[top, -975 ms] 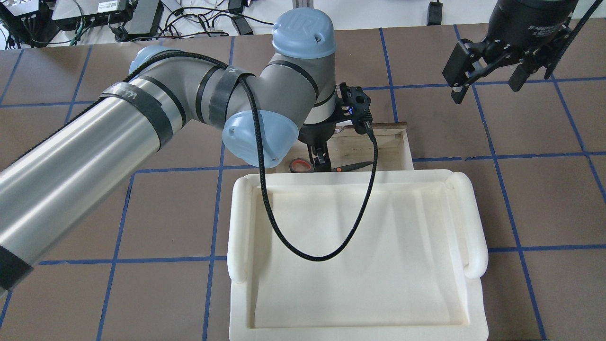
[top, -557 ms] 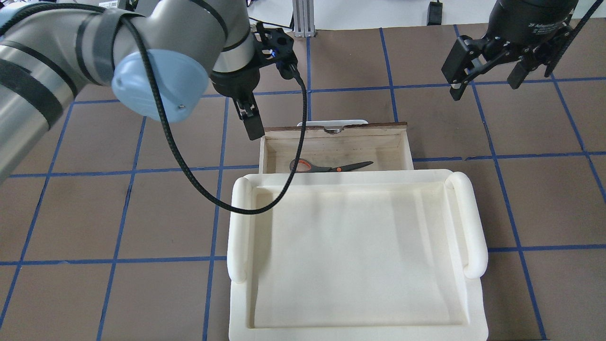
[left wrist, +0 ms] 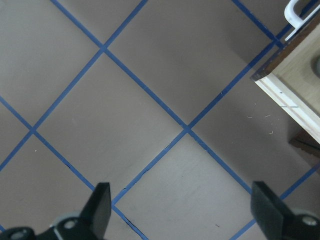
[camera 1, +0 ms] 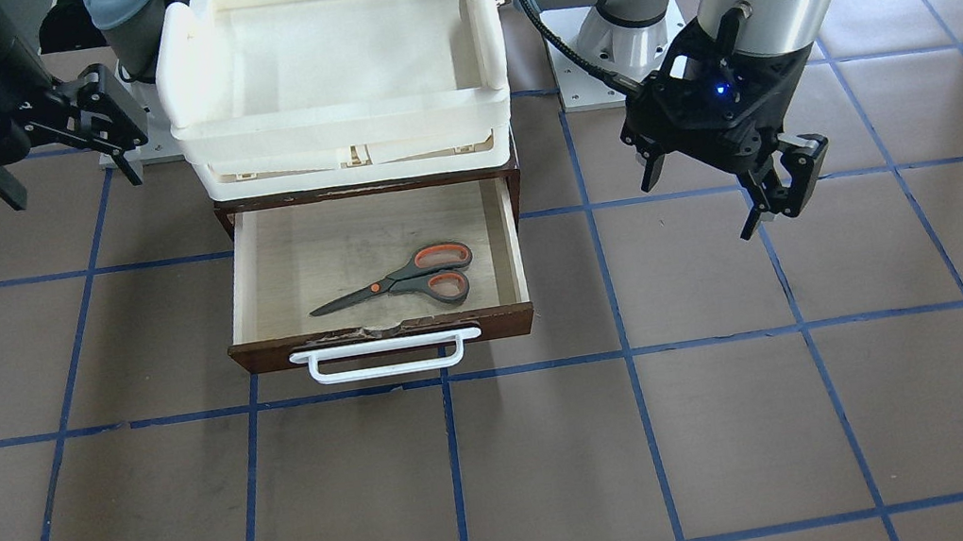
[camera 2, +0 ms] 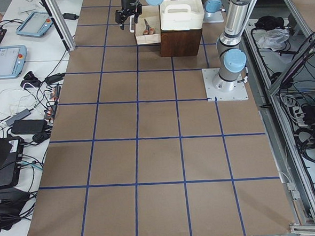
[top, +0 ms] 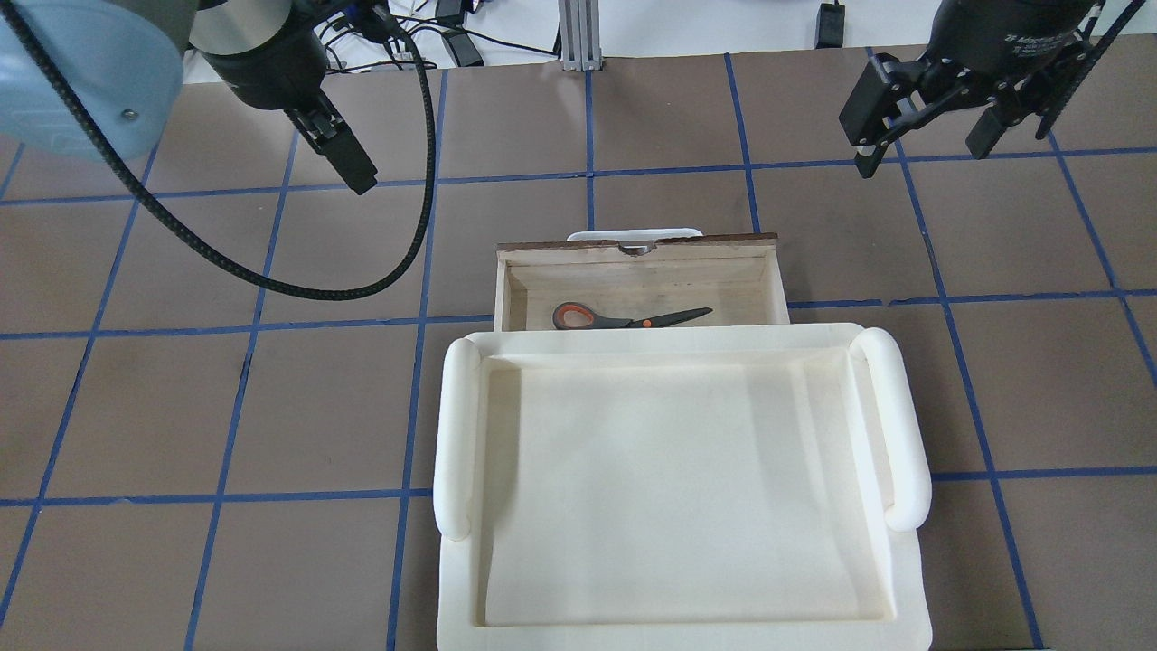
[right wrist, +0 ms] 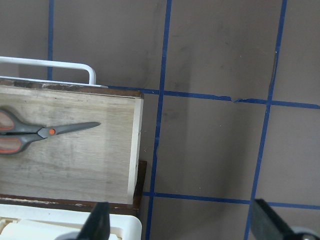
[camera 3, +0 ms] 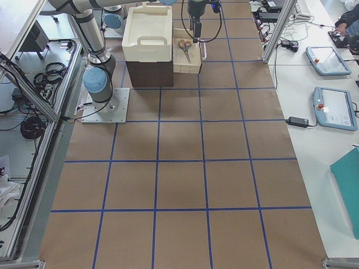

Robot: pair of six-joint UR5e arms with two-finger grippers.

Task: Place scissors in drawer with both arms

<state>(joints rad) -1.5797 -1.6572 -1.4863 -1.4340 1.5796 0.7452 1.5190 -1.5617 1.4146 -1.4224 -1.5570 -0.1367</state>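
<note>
The scissors [camera 1: 407, 280] are seen in the front-facing view lying flat on the floor of the open drawer [camera 1: 234, 288], handles toward the robot's left and blades toward its right, touched by nothing. The left end effector [camera 1: 699, 207] hangs above the surface [camera 1: 752, 421], well apart from the drawer, its fingers [camera 1: 779, 188] spread with nothing between them. The right end effector [camera 1: 72, 184] is likewise spread and empty on the other side, beside the white bin [camera 1: 337, 134] that sits above the drawer

In the overhead view the pair lies close under the bin's rim, one handle loop partly hidden by it, and both end effectors are held off to either side

In the two side views the scissors are made out only as a small shape in the drawer drawn out of the dark cabinet [camera 2: 180, 43]; nothing finer can be told there

In the left wrist view bare surface is framed between the wide-set fingers, with a drawer corner at the edge. In the right wrist view the pair is seen on the pale wood, the handles cut by the frame's edge, and the parted fingers show at the lower edge

The pair is judged light and rigid, with thin, smooth blades that would slip and that lie too flat to be got under. Should it need to be taken up, a hold from above across the thicker shank at the orange pivot, or on a handle loop, is judged best, and the pointed tips are better left alone
</note>
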